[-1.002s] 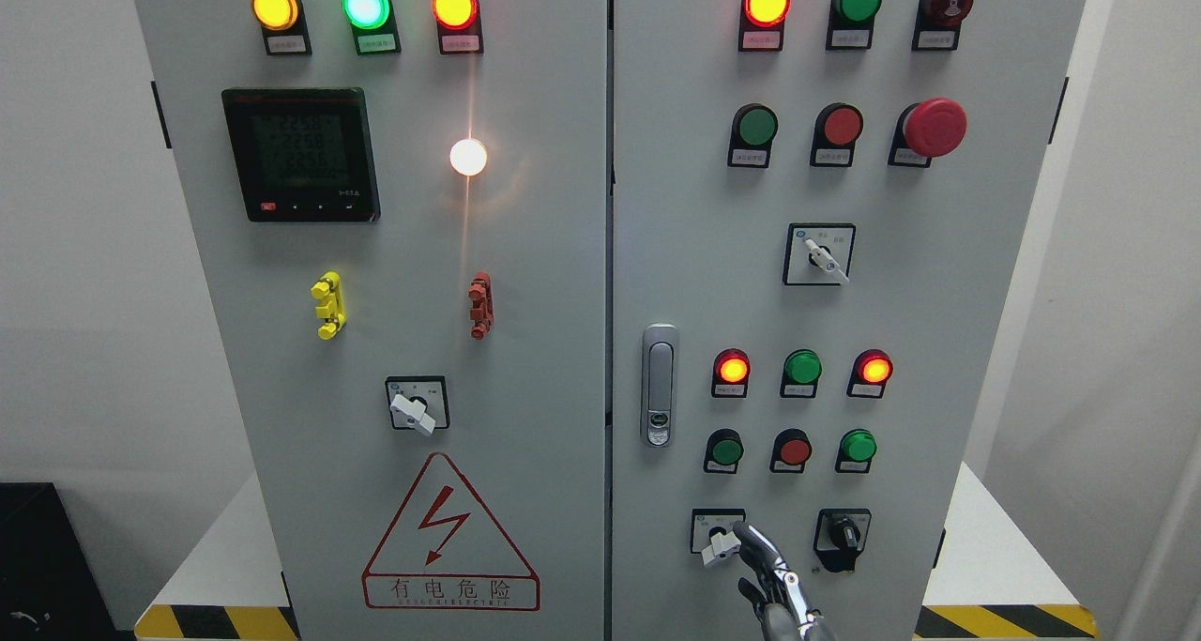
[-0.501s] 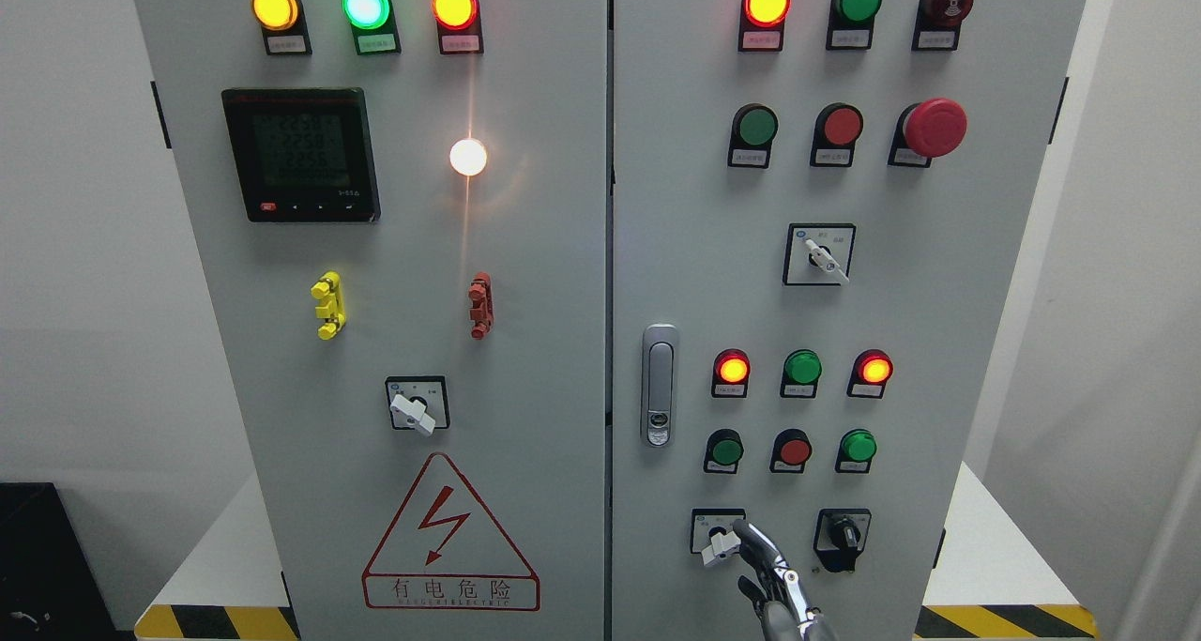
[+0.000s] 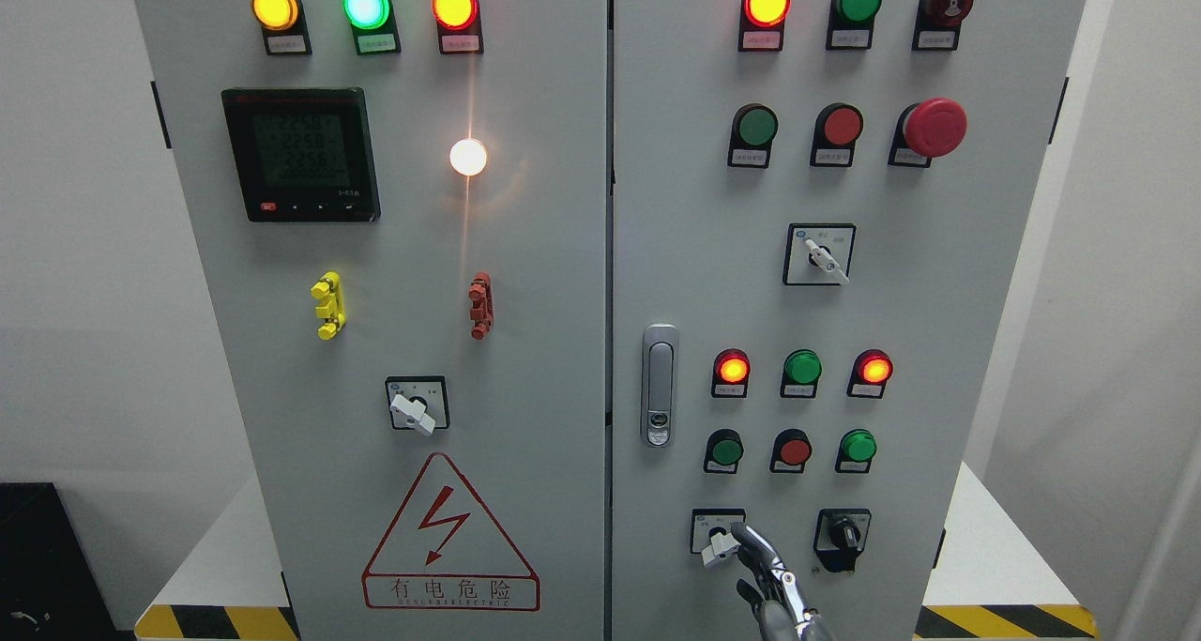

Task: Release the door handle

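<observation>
Door handle [image 3: 660, 385] sits untouched; right robot hand [image 3: 774, 585], fingers loosely spread, should withdraw straight, avoiding the white selector switch [image 3: 721, 547].

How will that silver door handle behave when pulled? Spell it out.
Probably stiff: the door handle looks metal and sits flat against the cabinet door. Likely pivots rather than comes free, being mounted. Its smooth shine suggests slipperiness.

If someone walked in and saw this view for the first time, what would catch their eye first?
Probably the glowing white lamp on the left door, flaring a streak of light downward, and the big red mushroom button at the upper right. Next, the red lightning warning triangle low on the left door, and the robot's hand at the bottom, fingertips by a white selector switch, well below the door handle.
</observation>
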{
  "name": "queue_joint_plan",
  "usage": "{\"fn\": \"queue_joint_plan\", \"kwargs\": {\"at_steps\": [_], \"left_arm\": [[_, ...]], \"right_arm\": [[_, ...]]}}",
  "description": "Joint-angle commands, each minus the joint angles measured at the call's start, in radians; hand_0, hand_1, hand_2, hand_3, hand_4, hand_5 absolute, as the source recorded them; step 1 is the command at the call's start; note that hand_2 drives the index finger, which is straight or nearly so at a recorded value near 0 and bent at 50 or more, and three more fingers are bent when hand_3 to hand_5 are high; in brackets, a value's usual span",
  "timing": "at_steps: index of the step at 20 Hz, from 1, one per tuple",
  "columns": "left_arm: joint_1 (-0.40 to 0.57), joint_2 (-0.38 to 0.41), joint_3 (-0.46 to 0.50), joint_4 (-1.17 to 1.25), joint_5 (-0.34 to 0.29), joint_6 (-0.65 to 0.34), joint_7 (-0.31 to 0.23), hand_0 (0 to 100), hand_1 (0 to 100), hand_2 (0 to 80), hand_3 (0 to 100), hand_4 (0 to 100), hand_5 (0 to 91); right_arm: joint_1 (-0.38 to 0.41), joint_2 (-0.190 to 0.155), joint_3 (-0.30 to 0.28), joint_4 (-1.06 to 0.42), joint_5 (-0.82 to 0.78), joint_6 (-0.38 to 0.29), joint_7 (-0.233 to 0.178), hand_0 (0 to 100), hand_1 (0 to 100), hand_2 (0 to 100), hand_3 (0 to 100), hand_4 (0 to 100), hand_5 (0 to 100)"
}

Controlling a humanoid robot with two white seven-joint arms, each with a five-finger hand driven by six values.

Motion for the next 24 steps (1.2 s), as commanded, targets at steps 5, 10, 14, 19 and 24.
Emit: {"fn": "queue_joint_plan", "kwargs": {"at_steps": [5,10,14,19,24], "left_arm": [[0.017,0.000,0.000,0.000,-0.001,0.000,0.000,12,56,0.0,0,0,0.0],[0.017,0.000,0.000,0.000,0.001,0.000,0.000,12,56,0.0,0,0,0.0],[0.017,0.000,0.000,0.000,0.001,0.000,0.000,12,56,0.0,0,0,0.0],[0.017,0.000,0.000,0.000,0.001,0.000,0.000,12,56,0.0,0,0,0.0],[0.017,0.000,0.000,0.000,0.001,0.000,0.000,12,56,0.0,0,0,0.0]], "right_arm": [[-0.021,-0.001,0.006,0.001,0.003,0.003,0.003,33,8,0,55,59,49],[-0.044,-0.001,0.004,0.003,0.137,0.067,0.000,44,25,0,90,96,100],[-0.072,0.000,0.010,0.004,0.227,0.070,0.000,44,29,0,100,100,100],[-0.118,0.000,0.065,0.023,0.400,0.132,0.000,43,29,0,100,100,100],[-0.147,0.000,0.090,0.082,0.488,0.123,-0.006,43,26,0,100,100,100]]}}
